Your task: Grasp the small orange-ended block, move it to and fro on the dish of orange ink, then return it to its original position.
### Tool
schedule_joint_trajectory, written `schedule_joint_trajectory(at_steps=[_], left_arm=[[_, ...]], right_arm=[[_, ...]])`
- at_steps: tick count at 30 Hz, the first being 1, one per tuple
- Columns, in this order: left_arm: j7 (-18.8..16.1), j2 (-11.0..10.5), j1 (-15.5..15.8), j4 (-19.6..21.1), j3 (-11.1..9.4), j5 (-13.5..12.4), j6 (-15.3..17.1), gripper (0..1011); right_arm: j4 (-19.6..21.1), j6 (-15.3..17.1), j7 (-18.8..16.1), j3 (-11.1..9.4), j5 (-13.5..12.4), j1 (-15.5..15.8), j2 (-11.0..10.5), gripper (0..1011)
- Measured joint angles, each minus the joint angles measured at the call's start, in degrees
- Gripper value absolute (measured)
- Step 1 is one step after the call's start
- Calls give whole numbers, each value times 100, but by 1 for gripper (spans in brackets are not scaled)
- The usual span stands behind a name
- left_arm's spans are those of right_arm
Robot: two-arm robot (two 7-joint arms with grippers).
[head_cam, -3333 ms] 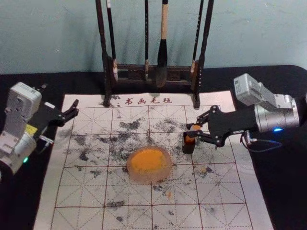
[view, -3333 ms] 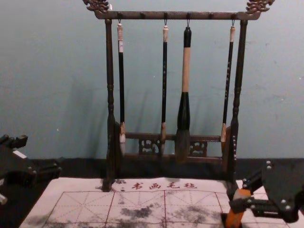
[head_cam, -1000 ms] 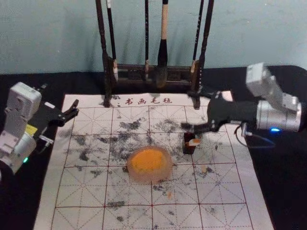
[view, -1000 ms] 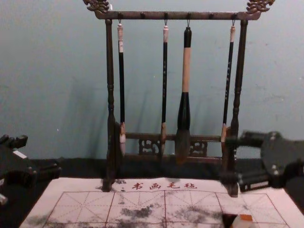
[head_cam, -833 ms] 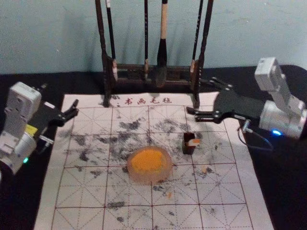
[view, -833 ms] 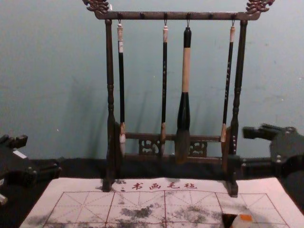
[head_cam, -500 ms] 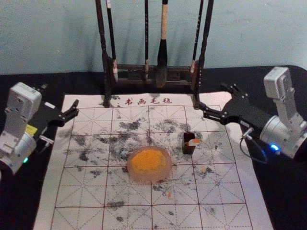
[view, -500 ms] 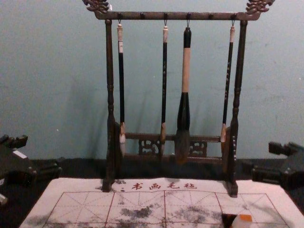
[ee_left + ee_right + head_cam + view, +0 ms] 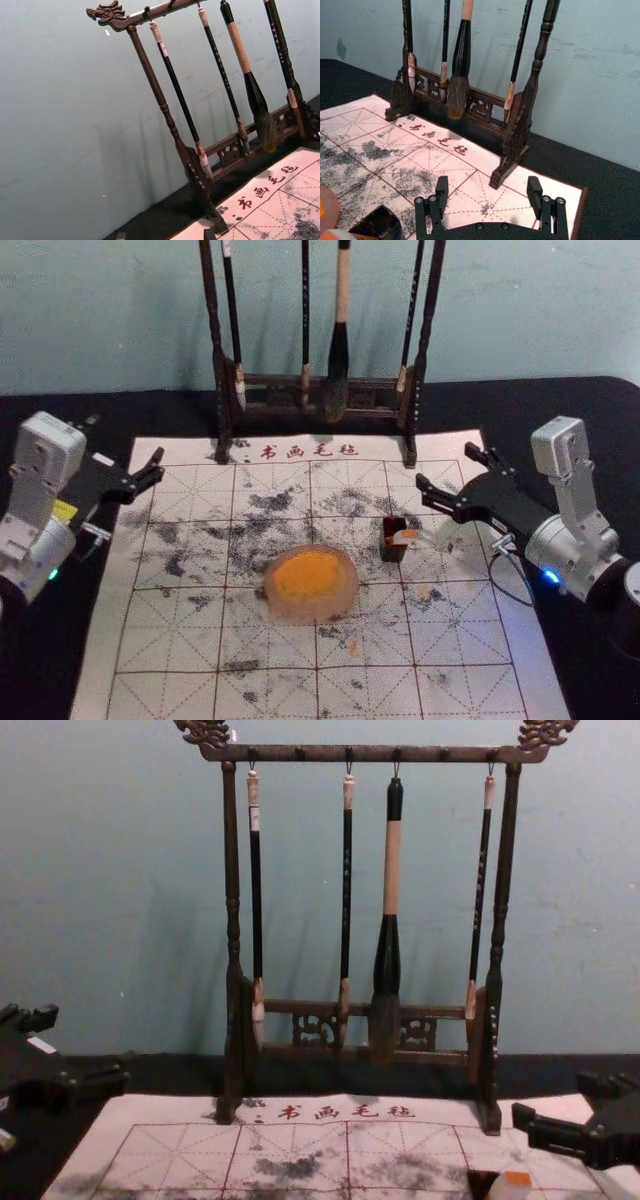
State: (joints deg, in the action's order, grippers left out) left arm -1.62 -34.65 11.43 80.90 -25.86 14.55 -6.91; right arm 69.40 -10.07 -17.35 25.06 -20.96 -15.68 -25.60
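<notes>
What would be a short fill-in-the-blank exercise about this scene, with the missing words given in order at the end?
1. On the rack hang ____ brushes.
2. The ink in the dish is coloured ____.
3. The dish lies to the robot's ____ of the block.
4. The right tool is ____, not shut.
Missing words: four; orange; left; open.

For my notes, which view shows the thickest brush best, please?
The chest view: the thickest brush hangs whole, loop to bristles. The left wrist view tilts it and crops its top; the head and right wrist views show its lower part.
</notes>
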Motion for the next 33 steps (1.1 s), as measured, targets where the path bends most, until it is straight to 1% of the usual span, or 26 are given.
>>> schedule_joint_trajectory(at_steps=[33], left_arm=[[0,0,0,0,0,1,0,1001]], right_arm=[[44,1,-29,7,-39,6,-30,1000]])
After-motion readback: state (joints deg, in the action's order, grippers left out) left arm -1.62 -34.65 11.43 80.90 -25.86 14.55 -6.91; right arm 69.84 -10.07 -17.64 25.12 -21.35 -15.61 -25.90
